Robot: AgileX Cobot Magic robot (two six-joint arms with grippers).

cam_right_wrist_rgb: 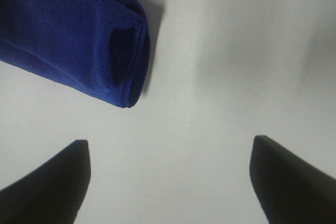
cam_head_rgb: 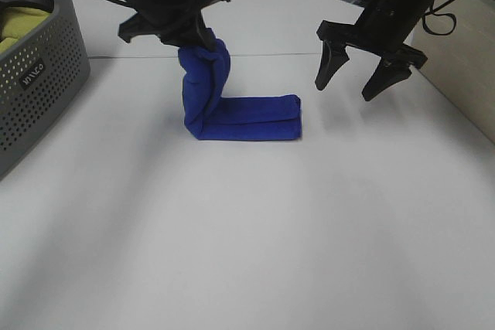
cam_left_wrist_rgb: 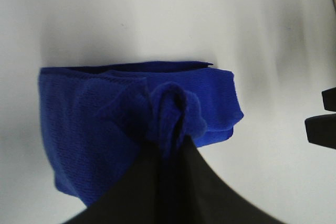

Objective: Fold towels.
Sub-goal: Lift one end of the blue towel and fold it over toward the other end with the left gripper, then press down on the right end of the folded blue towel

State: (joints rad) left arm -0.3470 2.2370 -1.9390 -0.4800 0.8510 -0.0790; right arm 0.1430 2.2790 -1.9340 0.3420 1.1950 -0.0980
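Note:
The royal-blue towel [cam_head_rgb: 232,110] is folded into a narrow strip on the white table [cam_head_rgb: 255,237]. Its left end is lifted upright and its right part lies flat. My left gripper [cam_head_rgb: 197,36] is shut on the towel's raised end; in the left wrist view the bunched blue cloth [cam_left_wrist_rgb: 136,124] is pinched between the dark fingers [cam_left_wrist_rgb: 210,187]. My right gripper [cam_head_rgb: 357,83] is open and empty, hovering above the table just right of the towel's flat end. The right wrist view shows that folded end [cam_right_wrist_rgb: 79,35] beyond the spread fingertips [cam_right_wrist_rgb: 52,182].
A grey perforated basket [cam_head_rgb: 35,75] holding a yellow-green cloth [cam_head_rgb: 19,25] stands at the far left. A pale wall or board edge [cam_head_rgb: 464,75] borders the table on the right.

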